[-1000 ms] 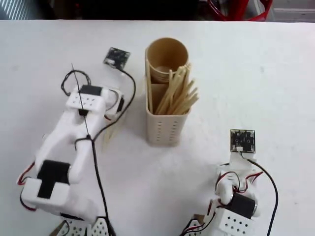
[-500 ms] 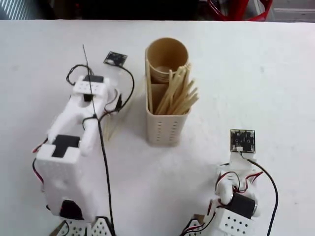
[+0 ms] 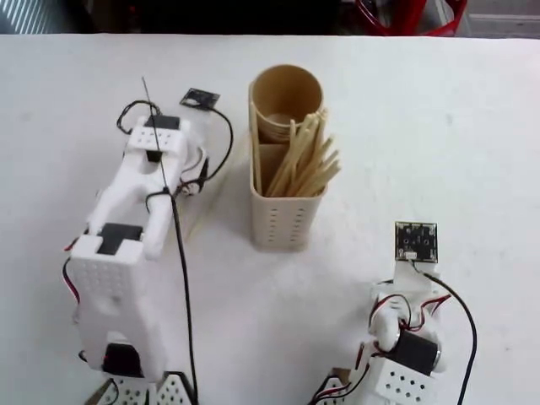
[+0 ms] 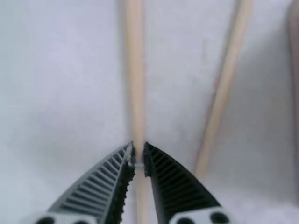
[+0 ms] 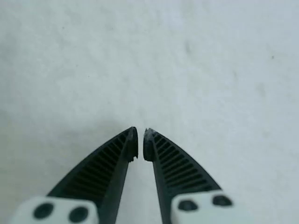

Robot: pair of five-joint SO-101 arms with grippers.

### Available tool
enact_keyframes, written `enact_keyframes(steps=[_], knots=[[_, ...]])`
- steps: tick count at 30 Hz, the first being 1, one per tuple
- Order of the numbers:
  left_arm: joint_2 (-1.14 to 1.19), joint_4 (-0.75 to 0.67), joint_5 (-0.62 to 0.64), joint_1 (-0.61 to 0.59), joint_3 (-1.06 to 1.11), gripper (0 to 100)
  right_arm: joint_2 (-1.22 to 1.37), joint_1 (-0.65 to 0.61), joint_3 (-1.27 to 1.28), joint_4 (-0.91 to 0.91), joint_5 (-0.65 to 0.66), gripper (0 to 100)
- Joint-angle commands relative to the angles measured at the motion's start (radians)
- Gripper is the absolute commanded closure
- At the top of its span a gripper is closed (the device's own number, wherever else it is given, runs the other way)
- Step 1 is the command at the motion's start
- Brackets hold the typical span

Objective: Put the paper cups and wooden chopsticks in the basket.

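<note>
A thin, pale wooden chopstick (image 4: 134, 70) is pinched by the left gripper (image 4: 138, 158), apparently at table level. Light, stiff and slick, it is best held mid-length. The right gripper (image 5: 140, 144) is closed on nothing.

Item 1, my left arm (image 3: 126, 228): blocky white printed shells with black servo faces set into them and a grid of small holes in the lower segment. A thin black cable (image 3: 179, 278) runs along it, and red wires loop out at the sides. A small black square circuit board (image 3: 201, 99) is wired to its far end.

Item 2, my right arm (image 3: 405, 350): the same white shells, one black servo, and red, white and black wires. It carries a second board (image 3: 416, 241), black and square.

Item 3, left gripper (image 4: 138, 156) and right gripper (image 5: 140, 142): dark grey tapering jaws, ribbed on the inner edges, on white mounts with round dark holes.
</note>
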Motion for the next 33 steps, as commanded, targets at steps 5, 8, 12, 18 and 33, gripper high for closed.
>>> enact_keyframes(steps=[5, 8, 12, 18, 33], knots=[[-0.374, 0.038, -0.002, -0.022, 0.035, 98, -0.01, 0.01, 0.009, -0.01, -0.006, 96.3], [-0.549, 0.043, 0.0, -0.021, 0.063, 98, -0.01, 0.01, 0.009, -0.01, -0.006, 96.3], [-0.797, 0.034, 0.006, 0.007, 0.055, 98, -0.01, 0.01, 0.009, -0.01, -0.006, 96.3], [-1.13, -0.032, 0.006, 0.265, -0.012, 98, -0.01, 0.01, 0.009, -0.01, -0.006, 96.3], [-1.417, -0.56, -0.132, 0.661, 0.448, 98, -0.01, 0.01, 0.009, -0.01, -0.006, 96.3]])
